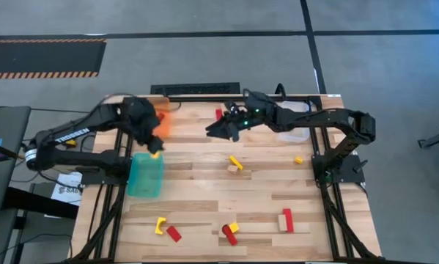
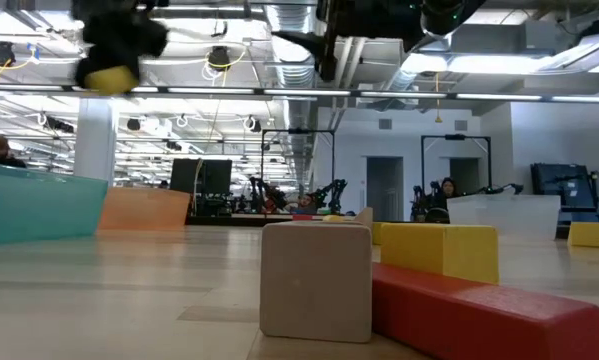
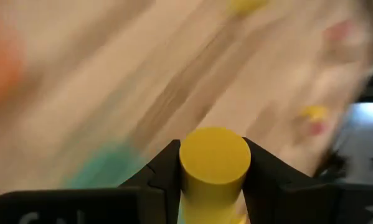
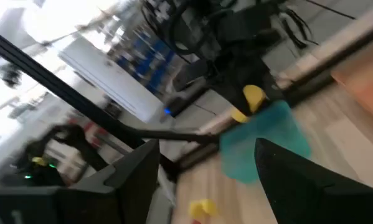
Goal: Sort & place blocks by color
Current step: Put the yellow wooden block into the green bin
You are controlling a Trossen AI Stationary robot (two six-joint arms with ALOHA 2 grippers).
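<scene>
Blocks lie scattered on the wooden table [image 1: 204, 183] as the left gripper [image 3: 214, 171] pinches a yellow cylinder [image 3: 215, 158] above the teal bin [image 1: 145, 174] at left of the overhead frame

The right gripper [image 1: 220, 130], fingers spread and empty, hangs over the upper centre beside the clear bin [image 1: 296, 126]. One orange bin [image 1: 163, 121] sits by the top edge. Two yellow blocks lie mid-table; the lower edge holds roughly three red, two yellow and a wooden block, with bare board between
</scene>
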